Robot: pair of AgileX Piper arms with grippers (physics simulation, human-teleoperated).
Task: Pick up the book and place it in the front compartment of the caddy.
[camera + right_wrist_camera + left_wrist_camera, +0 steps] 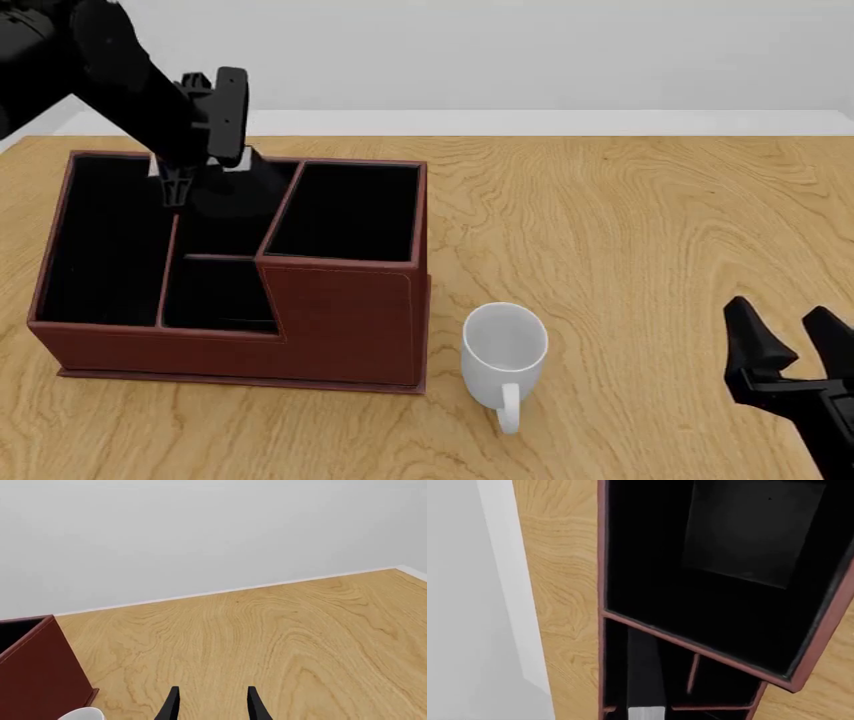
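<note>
A light wooden table [641, 230] with swirling grain fills the scene. Behind its far edge rises a plain pale grey wall [200, 535], bare and evenly lit. The light is soft, with only faint shadows on the tabletop.

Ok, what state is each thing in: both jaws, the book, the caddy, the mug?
Left gripper: above the caddy's rear section, jaws unclear.
Right gripper: jaws open, empty.
Small black book with white page edge: within the caddy's outline; held or released unclear.
Reddish-brown wooden caddy: upright.
White mug: upright, beside the caddy.
</note>
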